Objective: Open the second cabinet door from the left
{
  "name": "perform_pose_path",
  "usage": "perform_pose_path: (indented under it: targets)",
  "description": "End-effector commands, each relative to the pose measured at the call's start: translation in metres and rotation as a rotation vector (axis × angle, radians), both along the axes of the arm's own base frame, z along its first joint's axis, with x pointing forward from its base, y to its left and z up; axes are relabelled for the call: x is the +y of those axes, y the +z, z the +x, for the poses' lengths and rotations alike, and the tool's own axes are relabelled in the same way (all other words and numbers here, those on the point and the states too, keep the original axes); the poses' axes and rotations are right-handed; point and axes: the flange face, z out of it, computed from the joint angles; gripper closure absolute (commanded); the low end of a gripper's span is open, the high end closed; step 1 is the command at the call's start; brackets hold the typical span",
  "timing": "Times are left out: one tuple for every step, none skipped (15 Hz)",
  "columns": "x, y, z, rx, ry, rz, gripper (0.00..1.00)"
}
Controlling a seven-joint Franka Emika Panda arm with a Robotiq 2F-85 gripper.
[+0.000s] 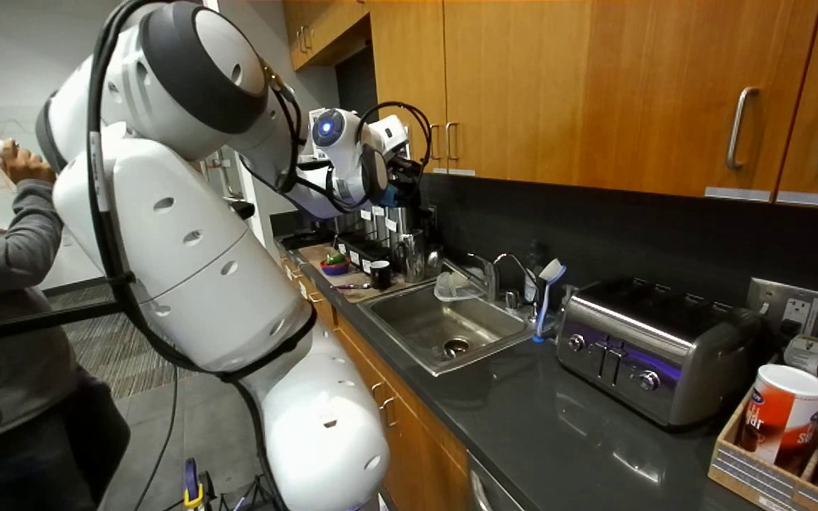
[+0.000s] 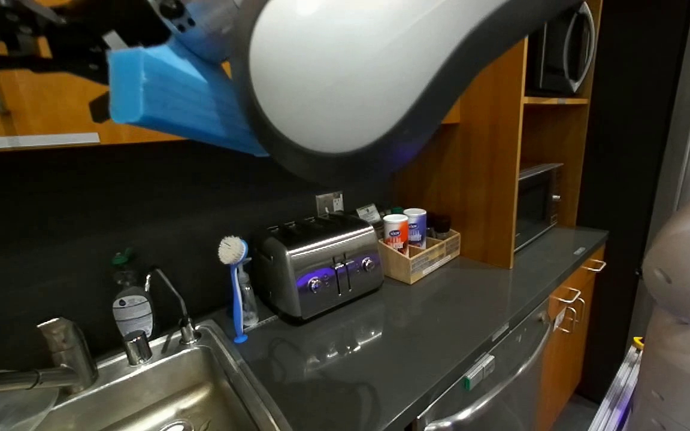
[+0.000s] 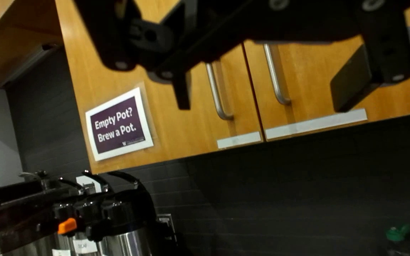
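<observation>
Robotiq pincer, jaws spread wide and holding nothing. Ahead and mainly right: target cabinet door, closed, reckoned second from the left. Ahead and left: neighbouring cabinet door, also closed. Lower left, beyond: pump-top airpot. Between the jaws in the wrist view, contact not discernible: the target's bar handle and, left of it, the neighbour's bar handle. Likely faults: should this alignment carry to the door, the left jaw could snag the neighbour's handle and trap both bars together; a straight pull, ignoring the hinge's arc, could let the grip slip.
</observation>
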Motion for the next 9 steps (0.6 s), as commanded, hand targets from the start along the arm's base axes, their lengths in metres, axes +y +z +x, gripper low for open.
perform_pose_path:
  targets:
    - [0.017,0.022,0.008,-0.076,0.02,0.026,0.0]
    - [0.024,0.025,0.01,-0.081,0.018,0.03,0.0]
    - [0.031,0.027,0.011,-0.096,0.015,0.035,0.0]
    - [0.04,0.028,0.014,-0.108,0.012,0.042,0.0]
    - [0.052,0.026,0.017,-0.113,0.005,0.048,0.0]
    - [0.062,0.024,0.018,-0.121,-0.004,0.053,0.0]
    - [0.075,0.02,0.019,-0.126,-0.014,0.061,0.0]
    - [0.089,0.016,0.021,-0.127,-0.025,0.073,0.0]
    - [0.104,0.009,0.026,-0.12,-0.039,0.081,0.0]
